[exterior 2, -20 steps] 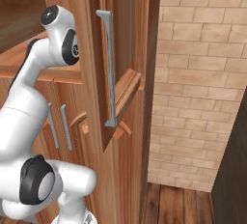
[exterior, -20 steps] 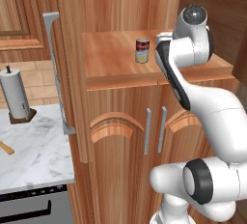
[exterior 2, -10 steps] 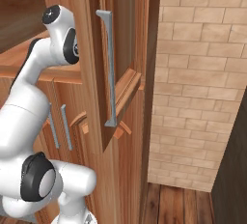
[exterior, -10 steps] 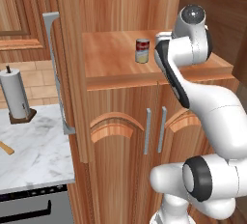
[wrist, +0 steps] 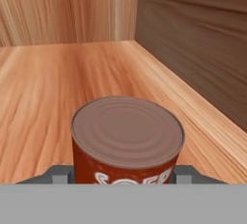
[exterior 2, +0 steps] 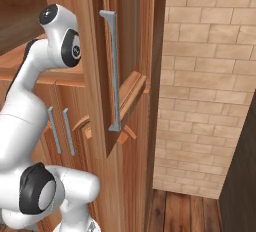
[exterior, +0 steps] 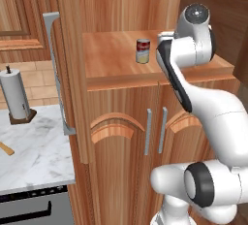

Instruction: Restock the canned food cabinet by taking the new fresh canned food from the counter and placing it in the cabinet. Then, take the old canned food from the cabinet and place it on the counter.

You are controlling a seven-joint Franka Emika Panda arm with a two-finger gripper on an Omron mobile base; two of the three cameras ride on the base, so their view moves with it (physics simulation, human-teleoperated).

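Reaching into the cabinet (exterior: 116, 161) niche, the arm bends over the shelf (exterior: 109, 59). In the hand view the gripper (wrist: 123, 177) straddles the old can (wrist: 128, 136), which stands upright on the shelf near the right wall of the niche. Its dull lid faces the camera, and white lettering shows on its dark red side. One grey finger (wrist: 60, 174) sits close against each side of the can. Whether the fingers already press on it or only flank it cannot be told.

The new can (exterior: 142, 51), cream-banded, stands upright on the same shelf, just left of the arm in the left base view and near the front edge. The counter (exterior: 34, 151) lies lower left, bearing a paper-towel roll (exterior: 14, 95). A grey bar handle (exterior: 57, 73) runs down the open door.
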